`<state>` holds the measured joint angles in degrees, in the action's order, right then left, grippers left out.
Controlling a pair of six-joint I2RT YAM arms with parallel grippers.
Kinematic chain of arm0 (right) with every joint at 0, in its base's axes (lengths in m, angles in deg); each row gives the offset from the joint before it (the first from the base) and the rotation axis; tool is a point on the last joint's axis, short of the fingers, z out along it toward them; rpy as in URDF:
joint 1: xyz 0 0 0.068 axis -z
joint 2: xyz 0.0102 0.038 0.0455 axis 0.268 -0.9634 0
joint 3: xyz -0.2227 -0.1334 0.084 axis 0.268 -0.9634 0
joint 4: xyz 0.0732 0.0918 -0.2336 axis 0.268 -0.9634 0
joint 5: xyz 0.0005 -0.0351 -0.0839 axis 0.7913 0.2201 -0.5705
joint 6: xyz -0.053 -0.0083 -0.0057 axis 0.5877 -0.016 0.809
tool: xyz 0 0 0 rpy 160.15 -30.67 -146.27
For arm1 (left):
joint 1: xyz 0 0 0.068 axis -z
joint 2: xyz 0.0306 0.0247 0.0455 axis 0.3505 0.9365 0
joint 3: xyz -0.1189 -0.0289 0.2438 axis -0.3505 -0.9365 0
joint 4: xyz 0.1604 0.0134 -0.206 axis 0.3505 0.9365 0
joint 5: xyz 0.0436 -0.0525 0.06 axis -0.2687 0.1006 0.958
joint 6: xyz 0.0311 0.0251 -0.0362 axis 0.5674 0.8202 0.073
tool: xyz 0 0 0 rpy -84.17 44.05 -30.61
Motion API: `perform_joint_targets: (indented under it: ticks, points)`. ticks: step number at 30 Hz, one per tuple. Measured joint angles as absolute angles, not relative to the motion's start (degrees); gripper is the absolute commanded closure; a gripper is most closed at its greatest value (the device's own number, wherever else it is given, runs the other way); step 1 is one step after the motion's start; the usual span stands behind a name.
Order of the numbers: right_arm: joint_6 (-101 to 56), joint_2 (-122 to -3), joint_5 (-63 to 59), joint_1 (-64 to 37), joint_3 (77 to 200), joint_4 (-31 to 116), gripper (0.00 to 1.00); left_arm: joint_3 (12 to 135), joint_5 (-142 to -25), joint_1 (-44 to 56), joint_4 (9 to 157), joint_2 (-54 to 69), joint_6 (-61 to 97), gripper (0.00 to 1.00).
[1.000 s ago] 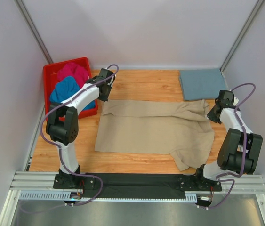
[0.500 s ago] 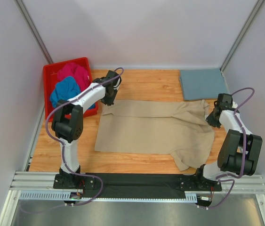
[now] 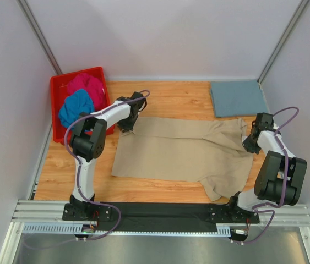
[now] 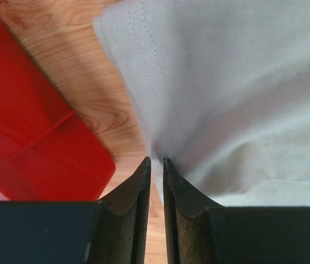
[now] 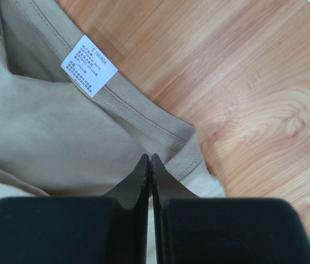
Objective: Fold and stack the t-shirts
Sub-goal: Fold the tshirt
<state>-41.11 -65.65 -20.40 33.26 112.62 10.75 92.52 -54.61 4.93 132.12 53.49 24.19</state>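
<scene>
Shirts, four: magenta t-shirt (image 3: 84,85) and bright blue t-shirt (image 3: 73,108) bundled in one red bin (image 3: 57,88), their shapes unclear; beige t-shirt (image 3: 182,151) spread mid-table; grey-blue t-shirt (image 3: 237,98) folded far right. Left gripper (image 4: 157,160), nearly closed, nips the beige edge; right gripper (image 5: 150,157), fully closed, pinches its collar.

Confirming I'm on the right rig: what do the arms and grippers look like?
The left arm and right arm match: white links, black joint housings, and a thin purple cable looping alongside each. The left gripper and right gripper both have matte black fingers that taper to narrow tips.
</scene>
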Motion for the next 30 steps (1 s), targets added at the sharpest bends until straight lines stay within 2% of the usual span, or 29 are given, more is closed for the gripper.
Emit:
perform_joint_targets:
  ticks: [9,15,21,30]
  points:
    - [-40.83,-65.65,-20.42,33.83,111.83,10.40,1.00,98.81,-49.12,5.22,137.01,56.40,23.28,0.77]
    - [-40.17,-65.65,-20.31,34.38,111.85,10.01,1.00,106.61,-51.20,5.13,141.12,54.39,20.19,0.78]
    - [-40.15,-65.65,-20.09,34.40,111.85,10.03,1.00,102.35,-55.68,5.17,142.52,51.55,16.41,0.80]
    - [-39.84,-65.65,-20.09,35.16,111.85,10.05,1.00,98.22,-57.56,5.17,142.72,54.65,13.77,0.83]
